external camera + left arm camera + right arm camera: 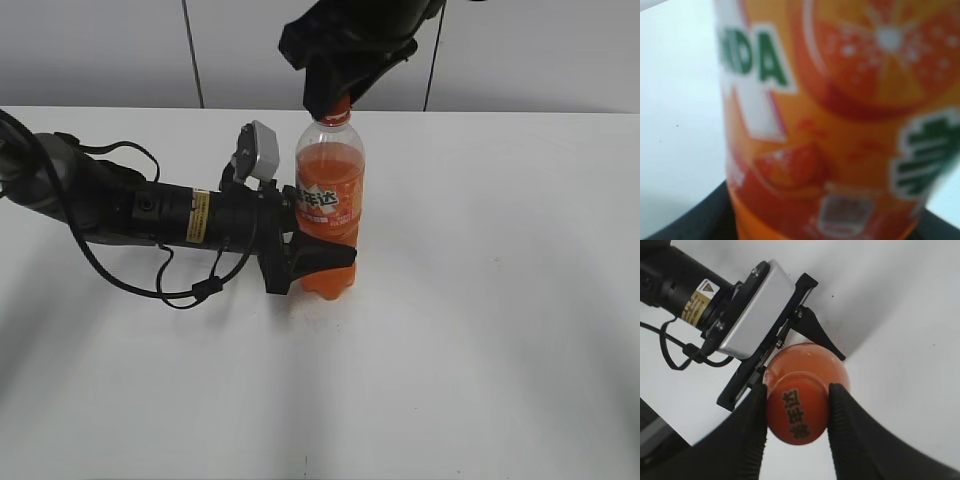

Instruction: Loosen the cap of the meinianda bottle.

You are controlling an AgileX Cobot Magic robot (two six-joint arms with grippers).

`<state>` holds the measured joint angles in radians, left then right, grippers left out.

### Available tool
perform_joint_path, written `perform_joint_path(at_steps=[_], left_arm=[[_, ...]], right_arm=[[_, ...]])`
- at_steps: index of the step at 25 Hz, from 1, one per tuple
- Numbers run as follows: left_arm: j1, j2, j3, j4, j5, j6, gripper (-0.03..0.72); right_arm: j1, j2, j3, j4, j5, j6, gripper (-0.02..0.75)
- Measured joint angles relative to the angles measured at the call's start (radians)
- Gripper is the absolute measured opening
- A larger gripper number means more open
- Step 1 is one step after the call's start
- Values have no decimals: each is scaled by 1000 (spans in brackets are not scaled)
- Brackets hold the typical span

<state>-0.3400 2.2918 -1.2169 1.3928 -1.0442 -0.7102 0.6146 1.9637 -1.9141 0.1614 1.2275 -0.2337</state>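
Observation:
The meinianda bottle (329, 200) stands upright on the white table, clear plastic with orange soda and an orange label. My left gripper (310, 262) reaches in from the left and is shut on the bottle's lower body; the left wrist view is filled by the blurred label (840, 125). My right gripper (340, 98) comes down from above and is shut on the orange cap (797, 407), one black finger on each side. The cap's top shows dark Chinese letters. In the exterior view the cap (341, 104) is mostly hidden by the fingers.
The white table (480, 330) spreads on all sides of the bottle. The left arm with its cables (150, 215) lies low across the left half. A grey wall with dark seams stands behind.

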Motion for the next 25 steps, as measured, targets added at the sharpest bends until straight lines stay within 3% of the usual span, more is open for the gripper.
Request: perform_joint_path(at_steps=[25], left_arm=[[2, 0, 0, 7, -6, 0, 408]], right_arm=[[-1, -1, -3, 36, -1, -1013, 274]])
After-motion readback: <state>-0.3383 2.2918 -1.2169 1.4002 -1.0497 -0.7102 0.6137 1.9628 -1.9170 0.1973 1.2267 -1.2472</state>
